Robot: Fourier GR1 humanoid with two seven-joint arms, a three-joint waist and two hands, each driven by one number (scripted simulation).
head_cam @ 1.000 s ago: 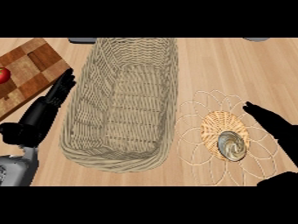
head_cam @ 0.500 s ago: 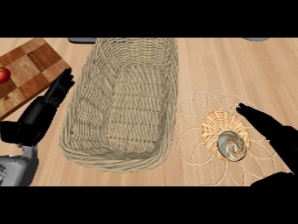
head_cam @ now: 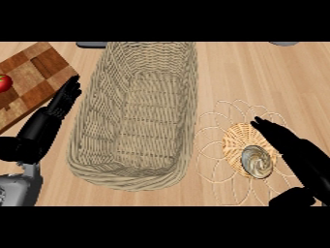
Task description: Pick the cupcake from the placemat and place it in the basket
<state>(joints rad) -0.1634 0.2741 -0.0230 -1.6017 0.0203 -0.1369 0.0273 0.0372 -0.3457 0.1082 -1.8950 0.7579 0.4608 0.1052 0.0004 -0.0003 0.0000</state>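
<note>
The cupcake sits on a round woven placemat with a looped wire edge, right of the basket. A long wicker basket lies in the middle of the counter with nothing in it. My right hand reaches in from the lower right, fingers straight, lying just over the cupcake's right side and partly covering the placemat; it is open. My left hand rests open with fingers pointing up, beside the basket's left wall.
A checkered wooden cutting board lies at the left with a red tomato on it. Dark objects peek in at the top edge, one left of the basket and one at far right.
My right hand has slid leftward, from the placemat's right rim to over the cupcake's right side. The left hand has stayed still.
</note>
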